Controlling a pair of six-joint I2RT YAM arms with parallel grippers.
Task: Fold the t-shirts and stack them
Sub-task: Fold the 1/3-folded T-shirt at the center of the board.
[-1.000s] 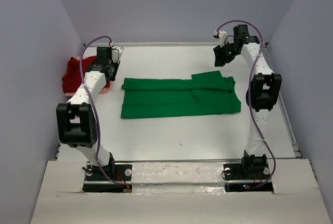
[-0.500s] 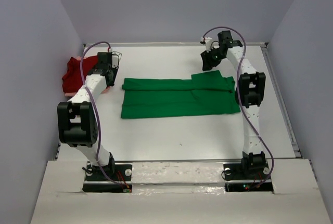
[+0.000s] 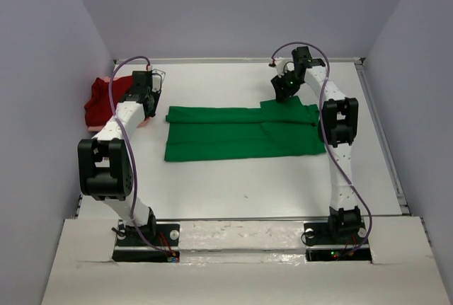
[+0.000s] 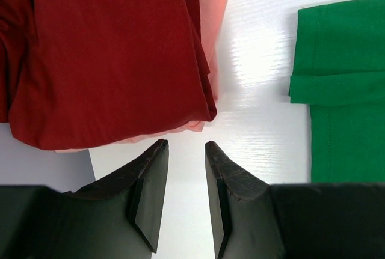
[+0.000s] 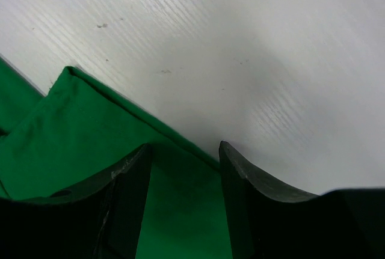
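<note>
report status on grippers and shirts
Left gripper open, empty, beside dark red shirt. Right gripper open over green shirt far edge. Red lies on pink shirt. No obstruction seen.

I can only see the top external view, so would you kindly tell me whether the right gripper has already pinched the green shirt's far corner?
Observer: Not yet. In the right wrist view the right gripper is open, its jaws standing either side of the green t-shirt edge.
Operator: Thank you. Is the left gripper holding anything?
Observer: No. The left wrist view shows the left gripper open over bare table, the dark red t-shirt just beyond its tips.
Operator: Is anything under that red one?
Observer: Yes, a pale pink t-shirt peeks out along its edge.
</note>
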